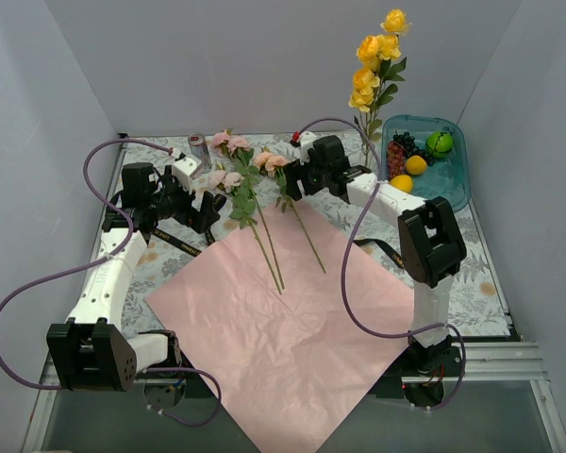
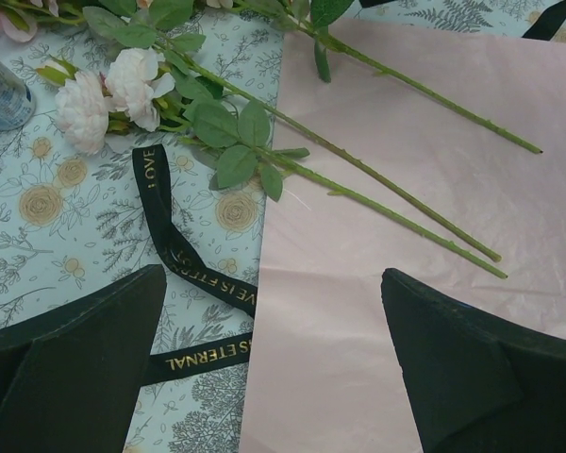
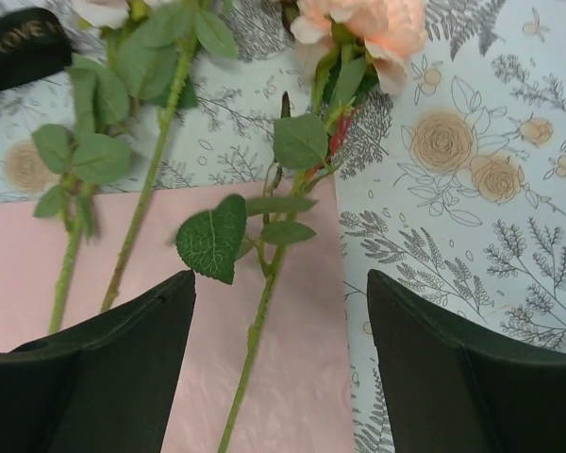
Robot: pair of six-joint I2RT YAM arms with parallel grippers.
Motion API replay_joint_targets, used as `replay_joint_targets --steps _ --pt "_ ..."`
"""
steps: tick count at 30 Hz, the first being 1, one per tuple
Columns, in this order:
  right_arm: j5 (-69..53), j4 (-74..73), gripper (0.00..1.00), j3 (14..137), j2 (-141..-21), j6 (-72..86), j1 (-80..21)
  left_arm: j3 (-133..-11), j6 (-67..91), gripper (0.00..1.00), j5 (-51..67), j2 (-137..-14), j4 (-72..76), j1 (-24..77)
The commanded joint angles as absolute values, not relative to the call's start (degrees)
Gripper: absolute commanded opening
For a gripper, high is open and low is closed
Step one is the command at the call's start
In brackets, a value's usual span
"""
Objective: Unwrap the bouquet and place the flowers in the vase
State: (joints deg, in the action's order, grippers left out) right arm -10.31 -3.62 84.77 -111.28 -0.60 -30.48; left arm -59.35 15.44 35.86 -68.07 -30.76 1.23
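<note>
Top external view: paper sheet lies flat, pink side up, from table centre to the near edge, ribbon loose at its left. Unwrapping looks done, and yellow flowers stand in the vase near the far right corner. Pink flowers lie with stems on the sheet. Right gripper straddles one stem, jaws apart and nothing gripped — set for a pick, I'd judge — left gripper hangs wide, empty.

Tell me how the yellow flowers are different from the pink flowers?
The yellow flowers stand upright at the back; the pink flowers lie flat on the table. The yellow flowers are bunched together; the pink flowers are spread out, stems across the pink paper. Both have green stems and leaves.
</note>
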Motion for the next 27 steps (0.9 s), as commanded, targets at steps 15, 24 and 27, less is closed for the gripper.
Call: replay_joint_targets --steps 15,24,27 --pt "-0.88 -9.40 0.74 89.48 -119.80 -0.44 -33.92 -57.92 13.80 0.98 35.33 -68.64 -28.74 1.14" --pt "-0.35 -6.85 0.66 88.06 -120.40 -1.58 -34.54 -56.25 13.71 0.98 35.07 -67.50 -28.04 1.14" --pt "-0.53 -8.96 0.65 90.00 -122.08 -0.97 -34.80 -55.99 13.54 0.98 34.63 -67.24 -28.21 1.14"
